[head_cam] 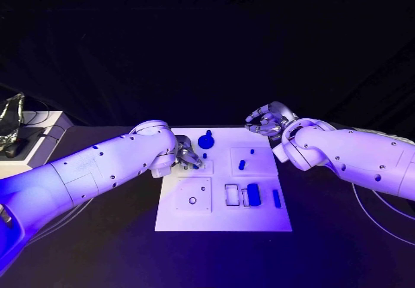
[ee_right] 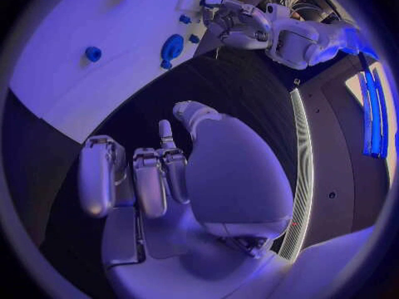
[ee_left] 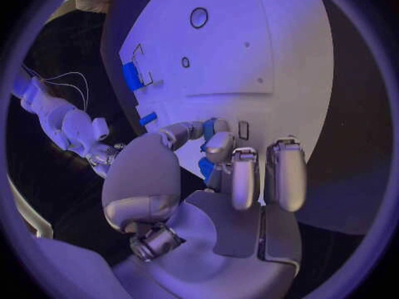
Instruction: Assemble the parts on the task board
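Fingers of left hand (ee_left: 218,154) around a blue part (ee_left: 209,127) on the task board (head_cam: 259,219) — right hand (head_cam: 268,120) curled, empty.

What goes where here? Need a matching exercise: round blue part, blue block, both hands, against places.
1 round blue plastic part
2 blue rectangular block
3 left silver hand
4 right silver hand

A over the black table, off the white task board
B board's near half
C board's far edge
D over the board, pinching a small blue piece

Pairs: 1-C, 2-B, 3-D, 4-A
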`<action>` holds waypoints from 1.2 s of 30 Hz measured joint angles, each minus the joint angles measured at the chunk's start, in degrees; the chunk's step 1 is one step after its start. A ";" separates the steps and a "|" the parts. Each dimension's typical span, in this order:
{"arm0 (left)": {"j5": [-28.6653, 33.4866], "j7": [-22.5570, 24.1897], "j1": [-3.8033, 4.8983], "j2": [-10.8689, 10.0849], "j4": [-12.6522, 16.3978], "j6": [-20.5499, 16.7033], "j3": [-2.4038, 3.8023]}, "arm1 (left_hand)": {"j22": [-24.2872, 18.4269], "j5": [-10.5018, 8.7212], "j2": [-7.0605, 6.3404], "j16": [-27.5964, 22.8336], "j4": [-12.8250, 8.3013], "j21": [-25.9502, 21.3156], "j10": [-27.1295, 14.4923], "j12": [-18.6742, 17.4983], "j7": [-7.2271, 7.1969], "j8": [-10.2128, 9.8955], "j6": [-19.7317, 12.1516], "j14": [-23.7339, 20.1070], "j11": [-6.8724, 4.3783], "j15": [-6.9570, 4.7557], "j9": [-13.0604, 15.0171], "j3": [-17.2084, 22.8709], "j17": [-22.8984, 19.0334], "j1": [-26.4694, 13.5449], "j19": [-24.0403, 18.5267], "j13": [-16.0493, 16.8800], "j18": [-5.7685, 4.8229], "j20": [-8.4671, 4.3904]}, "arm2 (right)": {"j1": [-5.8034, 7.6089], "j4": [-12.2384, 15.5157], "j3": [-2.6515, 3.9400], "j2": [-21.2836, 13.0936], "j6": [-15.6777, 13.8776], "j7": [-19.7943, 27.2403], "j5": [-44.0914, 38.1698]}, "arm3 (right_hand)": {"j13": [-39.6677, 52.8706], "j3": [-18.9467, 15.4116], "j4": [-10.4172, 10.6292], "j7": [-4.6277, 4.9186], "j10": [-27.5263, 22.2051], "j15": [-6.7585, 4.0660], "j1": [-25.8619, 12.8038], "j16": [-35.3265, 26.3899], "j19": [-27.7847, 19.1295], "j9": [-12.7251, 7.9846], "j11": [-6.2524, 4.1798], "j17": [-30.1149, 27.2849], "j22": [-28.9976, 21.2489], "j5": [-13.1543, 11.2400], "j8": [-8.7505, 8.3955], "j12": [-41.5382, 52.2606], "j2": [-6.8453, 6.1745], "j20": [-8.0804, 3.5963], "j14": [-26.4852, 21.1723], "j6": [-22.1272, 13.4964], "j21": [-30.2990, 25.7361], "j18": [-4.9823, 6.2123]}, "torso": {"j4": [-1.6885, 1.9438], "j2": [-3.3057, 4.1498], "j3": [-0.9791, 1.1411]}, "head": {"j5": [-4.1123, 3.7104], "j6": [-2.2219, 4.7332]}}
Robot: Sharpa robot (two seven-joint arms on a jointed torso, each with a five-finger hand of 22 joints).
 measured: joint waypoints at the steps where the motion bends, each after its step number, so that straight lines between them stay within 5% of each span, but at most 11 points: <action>1: 0.00 0.00 -0.02 0.00 -0.02 -0.02 -0.01 | 0.00 0.00 0.00 0.00 0.26 0.00 0.00 0.00 -0.19 -0.16 0.19 0.00 0.00 0.00 0.31 -0.45 0.00 0.00 0.00 0.00 0.00 0.00 | 0.00 0.02 0.00 -0.01 0.01 -0.01 0.00 | 0.00 0.00 0.00 0.00 0.00 0.00 0.00 0.00 0.00 0.00 0.00 0.00 0.00 0.00 0.00 0.00 0.00 0.00 0.00 0.00 0.00 0.00 | 0.00 0.00 0.00 | 0.01 -0.01; 21: -0.05 -0.03 -0.12 -0.15 -0.10 -0.54 -0.10 | 0.00 -0.03 -0.53 0.00 2.38 0.00 -0.01 0.00 -0.93 -0.52 1.39 -0.01 0.01 0.01 0.06 -4.29 0.00 -0.53 0.00 -0.08 0.00 0.00 | -0.01 0.01 0.00 -0.10 -0.01 -0.11 -0.01 | -0.02 0.32 0.00 -0.03 0.00 0.00 -0.31 0.00 0.00 -0.01 0.00 0.00 0.00 0.00 0.00 -0.36 -0.30 0.00 0.00 -0.38 -0.23 0.00 | 0.05 -0.01 -0.03 | 0.00 -0.24; 36: 0.03 -0.01 -0.20 -0.33 -0.11 -0.61 -0.15 | 0.00 -0.22 -1.82 0.00 5.99 0.00 -0.02 0.23 -0.63 -0.97 1.53 -0.01 0.01 0.01 -0.13 -10.56 0.00 -0.28 -0.01 -0.08 0.00 0.01 | -0.03 0.08 0.00 -0.27 -1.01 0.18 0.03 | -0.03 0.48 -0.16 -0.03 0.00 0.00 -0.30 0.00 0.00 0.05 0.00 0.00 0.04 0.00 0.00 -0.36 -0.30 0.00 0.00 -0.38 -0.23 0.00 | 0.06 -0.01 -0.07 | 0.03 -0.44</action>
